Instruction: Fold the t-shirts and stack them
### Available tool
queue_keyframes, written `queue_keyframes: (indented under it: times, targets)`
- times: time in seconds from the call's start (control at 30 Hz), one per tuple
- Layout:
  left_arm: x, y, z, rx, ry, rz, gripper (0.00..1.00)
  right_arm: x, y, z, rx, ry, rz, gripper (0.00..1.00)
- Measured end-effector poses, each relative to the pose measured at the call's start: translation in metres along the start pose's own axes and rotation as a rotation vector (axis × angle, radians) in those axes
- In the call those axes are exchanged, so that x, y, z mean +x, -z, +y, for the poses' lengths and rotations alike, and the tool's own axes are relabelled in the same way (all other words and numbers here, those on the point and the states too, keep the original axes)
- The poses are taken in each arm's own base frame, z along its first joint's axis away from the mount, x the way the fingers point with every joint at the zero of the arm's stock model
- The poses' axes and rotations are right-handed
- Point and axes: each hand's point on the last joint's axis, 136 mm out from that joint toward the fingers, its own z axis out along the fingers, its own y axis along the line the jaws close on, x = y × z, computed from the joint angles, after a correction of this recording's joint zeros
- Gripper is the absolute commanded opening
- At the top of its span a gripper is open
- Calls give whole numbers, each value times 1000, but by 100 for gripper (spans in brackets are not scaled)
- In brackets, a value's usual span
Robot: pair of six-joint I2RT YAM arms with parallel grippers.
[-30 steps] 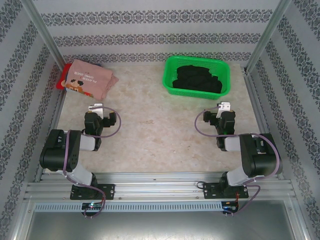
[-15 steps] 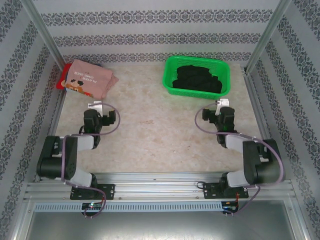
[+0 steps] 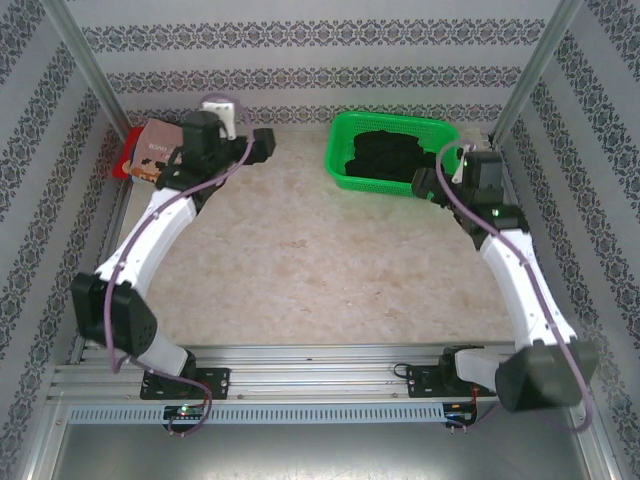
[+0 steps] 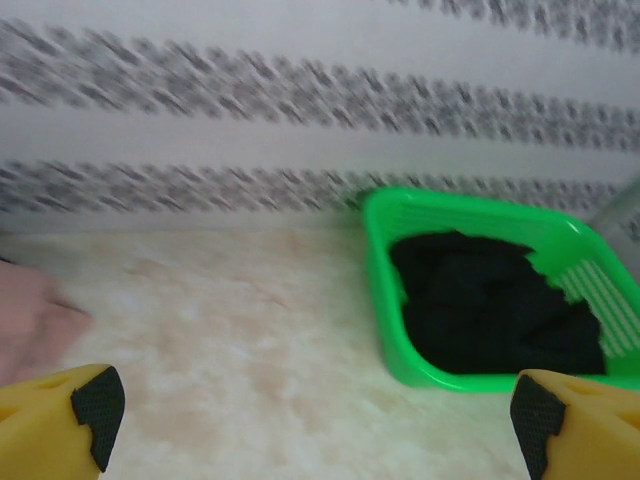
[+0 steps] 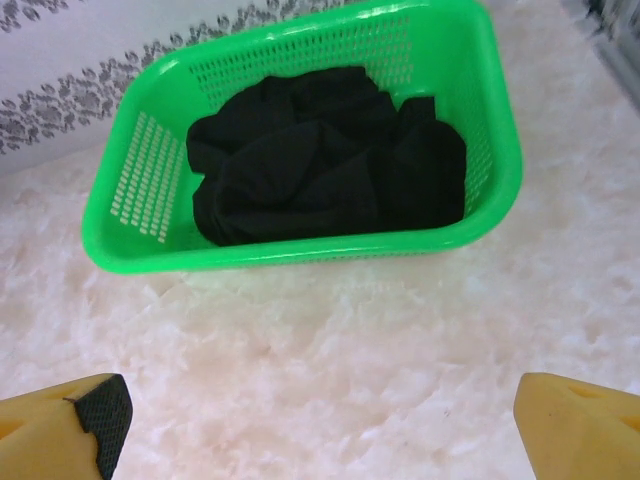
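A plain black t-shirt (image 3: 388,156) lies crumpled inside the green mesh basket (image 3: 340,130) at the far right of the table. The folded pink t-shirt (image 3: 150,158) with white lettering lies at the far left on top of a red one (image 3: 123,162), partly hidden by my left arm. My left gripper (image 3: 262,143) hangs open just right of that pile and faces the basket (image 4: 378,262) and the black t-shirt (image 4: 490,312). My right gripper (image 3: 425,184) is open above bare table at the basket's near right corner; its view shows the black t-shirt (image 5: 320,160) ahead.
The patterned back wall (image 3: 320,75) runs close behind the basket and the pile. Metal posts (image 3: 530,70) stand at the far corners. Bare marbled tabletop (image 3: 300,260) spreads between the arms and the near rail.
Both arms have swung out from their folded pose near the bases to the far side: the left to the pink pile, the right to the basket. Both grippers stayed open.
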Motion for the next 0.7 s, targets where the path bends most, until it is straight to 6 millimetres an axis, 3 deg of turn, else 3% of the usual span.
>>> queue_keyframes:
  times: [0.17, 0.3, 0.53, 0.7]
  targets:
    - [35, -51, -47, 117, 7, 176, 100, -8, -35, 13, -39, -44, 143, 98]
    - [49, -83, -87, 209, 1, 243, 100, -2, -60, 12, -46, -102, 221, 98]
    - [54, -135, -155, 386, 44, 264, 93, 4, -68, -17, -7, -219, 256, 98]
    - [83, -168, -182, 450, 100, 309, 89, 6, -70, -44, 17, -280, 257, 98]
